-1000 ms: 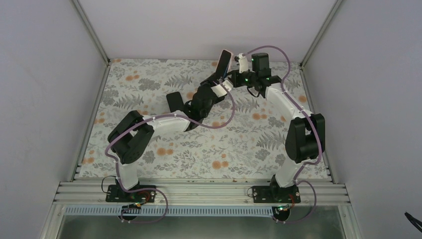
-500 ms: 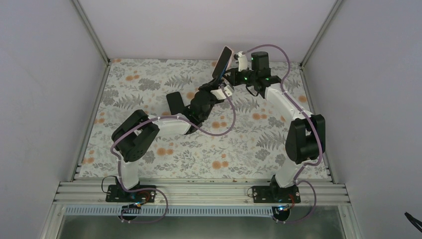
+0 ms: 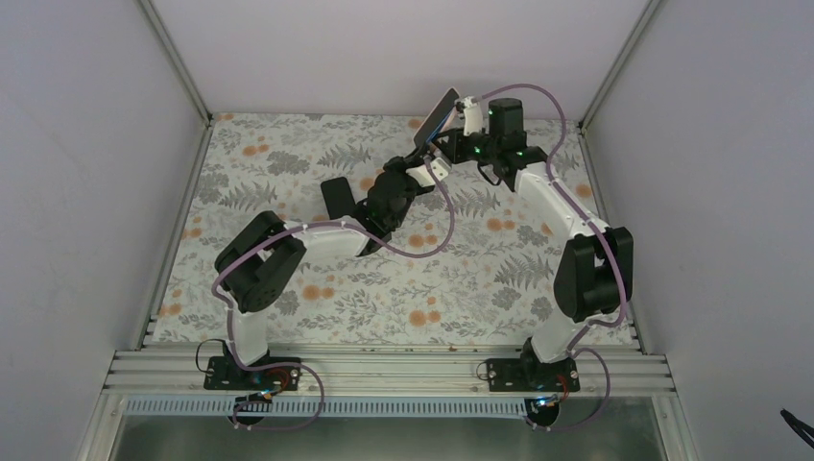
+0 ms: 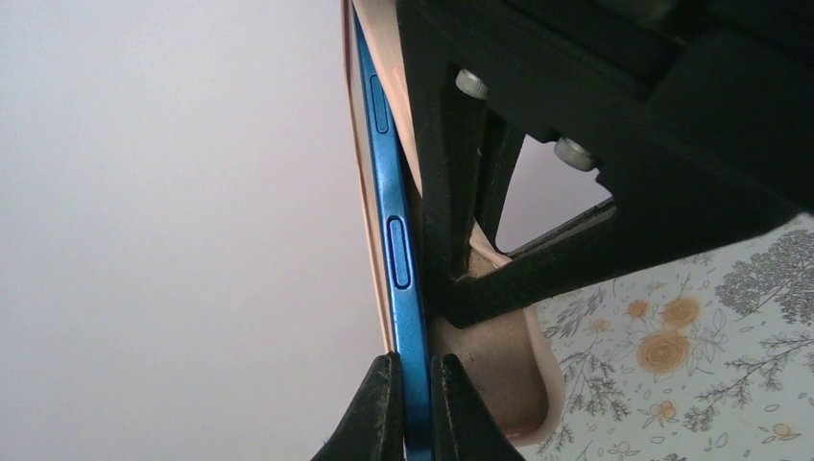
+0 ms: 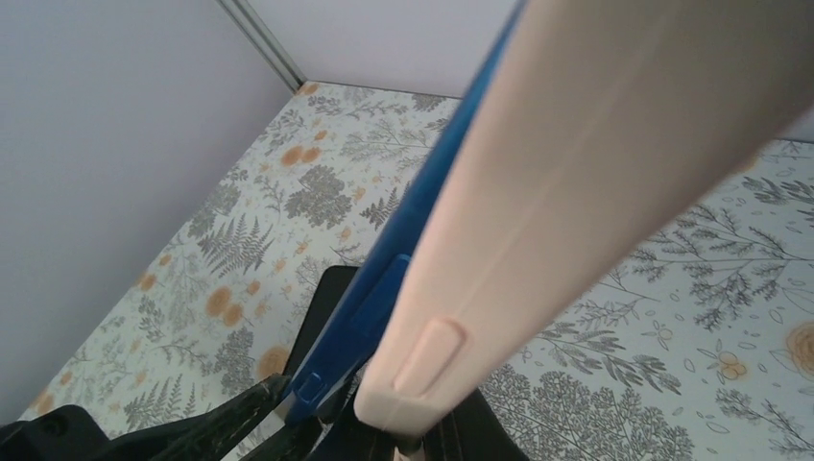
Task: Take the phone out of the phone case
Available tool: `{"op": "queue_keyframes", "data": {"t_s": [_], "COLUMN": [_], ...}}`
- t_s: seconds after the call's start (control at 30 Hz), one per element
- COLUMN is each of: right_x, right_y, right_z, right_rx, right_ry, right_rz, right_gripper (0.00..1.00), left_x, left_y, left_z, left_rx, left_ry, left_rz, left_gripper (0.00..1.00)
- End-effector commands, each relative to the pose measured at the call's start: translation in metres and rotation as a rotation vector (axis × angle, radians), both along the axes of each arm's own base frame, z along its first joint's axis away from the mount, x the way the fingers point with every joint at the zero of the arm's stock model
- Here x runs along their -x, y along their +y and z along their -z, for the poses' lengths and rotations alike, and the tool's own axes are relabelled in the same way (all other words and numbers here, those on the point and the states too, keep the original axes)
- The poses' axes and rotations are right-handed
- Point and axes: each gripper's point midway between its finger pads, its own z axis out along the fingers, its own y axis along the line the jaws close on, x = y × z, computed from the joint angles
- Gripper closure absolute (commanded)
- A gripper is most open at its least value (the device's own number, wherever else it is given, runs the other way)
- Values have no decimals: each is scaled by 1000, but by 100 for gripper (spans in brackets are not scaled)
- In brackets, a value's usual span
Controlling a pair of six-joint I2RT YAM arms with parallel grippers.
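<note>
Tilting steeply upward, long axis near upright: blue phone (image 4: 389, 211), pinched edgewise in left claw (image 4: 414, 384); peach case (image 5: 595, 173), peeling away, gripped by right claw (image 5: 418, 444).

In your left wrist view the phone (image 4: 398, 288) ran off the top edge and its lower end sat hidden inside the left gripper (image 4: 415, 370), while in your right wrist view the phone case (image 5: 576, 192), cropped at the top, covered nearly all the right gripper (image 3: 455, 123).
</note>
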Motion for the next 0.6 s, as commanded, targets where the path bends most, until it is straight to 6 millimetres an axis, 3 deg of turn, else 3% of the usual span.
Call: {"op": "queue_keyframes", "data": {"t_s": [0.0, 0.3, 0.57], "right_x": [21, -9, -10], "right_y": [-10, -55, -65], "right_z": [-9, 27, 44], "right_rx": [62, 240, 324], "right_ry": [-23, -3, 24], "right_rz": [-33, 88, 78], "right_gripper": [97, 97, 97], "left_x": [-28, 8, 25], "left_y": [64, 54, 58], "left_z": [-7, -12, -8], "left_rx": [17, -16, -58], "left_ry": [24, 74, 119], "left_rz": [-201, -57, -1], "left_gripper": [98, 98, 98]}}
